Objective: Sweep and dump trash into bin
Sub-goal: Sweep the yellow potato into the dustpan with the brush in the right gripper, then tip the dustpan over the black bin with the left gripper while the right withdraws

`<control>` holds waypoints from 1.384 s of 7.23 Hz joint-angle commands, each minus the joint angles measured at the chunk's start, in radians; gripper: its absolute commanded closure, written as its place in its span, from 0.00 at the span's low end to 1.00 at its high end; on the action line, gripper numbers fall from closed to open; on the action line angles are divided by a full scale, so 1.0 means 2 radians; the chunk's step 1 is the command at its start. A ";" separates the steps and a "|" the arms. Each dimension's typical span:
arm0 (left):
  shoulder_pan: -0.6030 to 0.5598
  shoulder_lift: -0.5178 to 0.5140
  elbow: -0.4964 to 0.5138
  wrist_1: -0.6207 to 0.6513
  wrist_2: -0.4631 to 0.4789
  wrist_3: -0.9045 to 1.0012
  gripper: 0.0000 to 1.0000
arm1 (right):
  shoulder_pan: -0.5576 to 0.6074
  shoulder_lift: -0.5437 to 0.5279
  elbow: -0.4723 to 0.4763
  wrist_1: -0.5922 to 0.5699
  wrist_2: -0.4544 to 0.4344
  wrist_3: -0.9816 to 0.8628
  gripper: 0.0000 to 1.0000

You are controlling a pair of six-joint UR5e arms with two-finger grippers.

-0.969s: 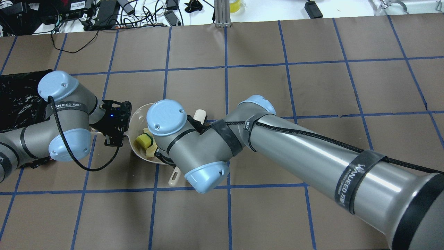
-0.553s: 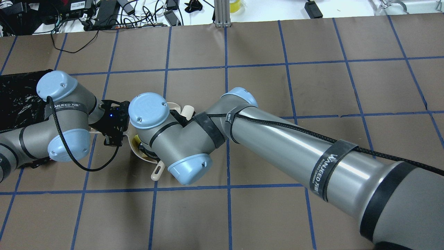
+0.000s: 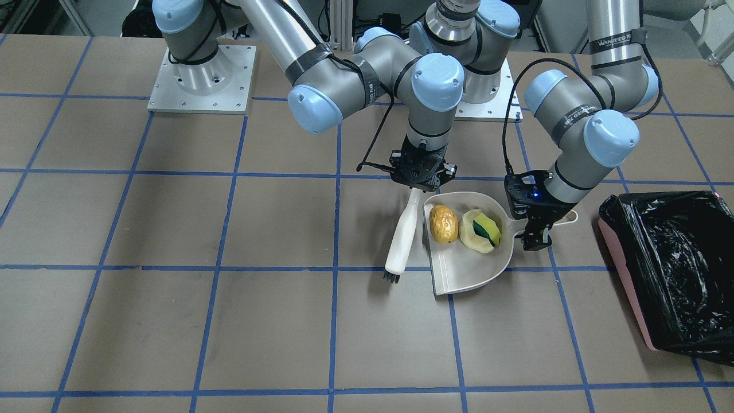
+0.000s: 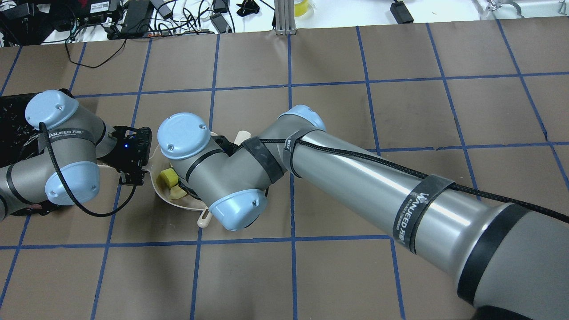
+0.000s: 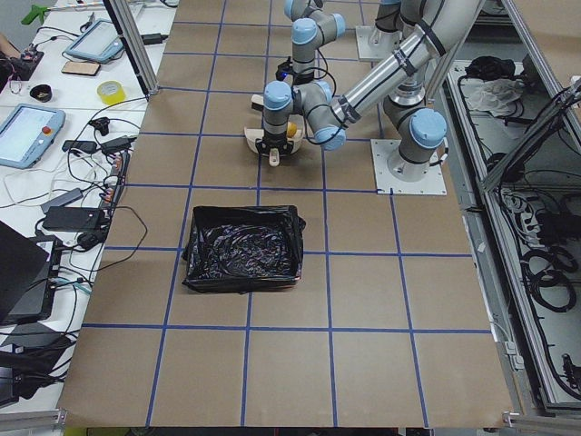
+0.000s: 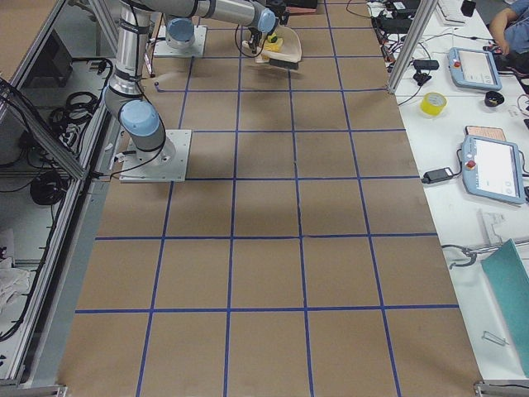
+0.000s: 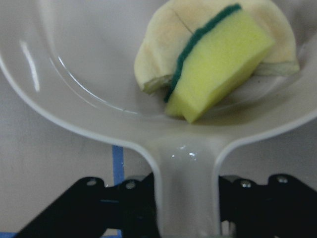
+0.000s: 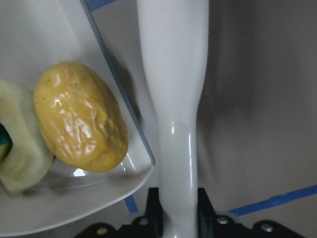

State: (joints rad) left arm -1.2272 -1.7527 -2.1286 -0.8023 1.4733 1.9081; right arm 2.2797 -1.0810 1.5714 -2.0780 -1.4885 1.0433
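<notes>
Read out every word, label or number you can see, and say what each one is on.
"WANJEED": black strap on the left arm.
"WANJEED": black strap on the right arm.
Characters after each brand name: too small to read.
White label on a box behind the table: too blurred to read.

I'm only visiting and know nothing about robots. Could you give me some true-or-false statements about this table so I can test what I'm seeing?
1. The potato and the peel both lie in the dustpan. True.
2. The potato lies in the bin. False: it is in the dustpan.
3. The left gripper holds the dustpan's handle. True.
4. The right gripper is empty. False: it grips a brush.
5. The dustpan hangs over the bin. False: it is well apart from the bin.
</notes>
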 commanded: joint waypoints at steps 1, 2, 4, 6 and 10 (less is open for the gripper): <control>0.003 0.000 0.011 -0.004 -0.008 0.002 1.00 | -0.017 -0.028 0.001 0.062 -0.033 -0.057 1.00; 0.015 0.001 0.023 -0.019 -0.026 0.000 1.00 | -0.040 -0.052 0.006 0.087 -0.034 -0.112 1.00; 0.079 0.003 0.052 -0.095 -0.091 0.006 1.00 | -0.111 -0.112 0.010 0.162 -0.034 -0.237 1.00; 0.107 0.002 0.072 -0.133 -0.112 0.018 1.00 | -0.181 -0.159 0.047 0.182 -0.069 -0.360 1.00; 0.188 0.000 0.246 -0.342 -0.139 0.019 1.00 | -0.340 -0.189 0.065 0.192 -0.075 -0.523 1.00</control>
State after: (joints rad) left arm -0.9391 -1.7488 -1.7471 -1.3510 1.2223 1.9457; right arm 1.7051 -1.4482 1.6884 -1.6953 -1.6370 0.0979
